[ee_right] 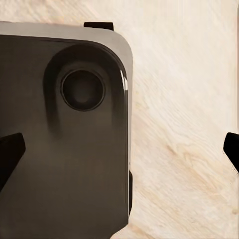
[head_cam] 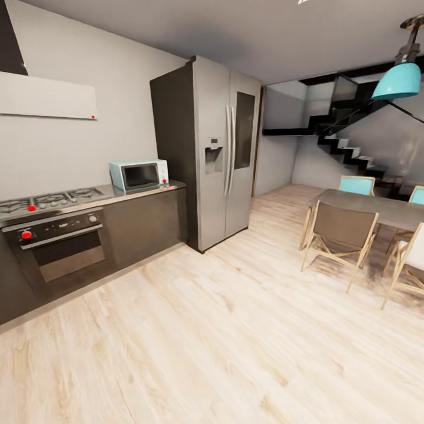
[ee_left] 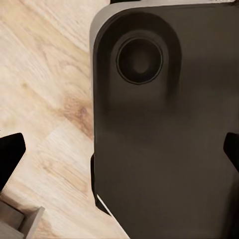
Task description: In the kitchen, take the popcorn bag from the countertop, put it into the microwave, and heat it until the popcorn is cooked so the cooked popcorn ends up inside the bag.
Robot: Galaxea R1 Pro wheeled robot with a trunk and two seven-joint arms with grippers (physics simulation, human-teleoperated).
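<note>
A boxy pale mint-blue microwave [head_cam: 139,175] sits on the grey brushed-steel countertop [head_cam: 150,189] beside a tall steel refrigerator [head_cam: 215,150]. Both arms' jaws stand released, wide apart, above the pale wood floor [head_cam: 224,330] and the robot's dark base [ee_left: 169,139].

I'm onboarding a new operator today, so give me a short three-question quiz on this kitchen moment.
1. True or false: the microwave door is shut.
2. What stands directly right of the countertop in the head view? A) fridge B) table C) staircase
3. Fill in: under the hob sits the ____.

Key: 1 true; 2 A, the fridge; 3 oven.
</note>
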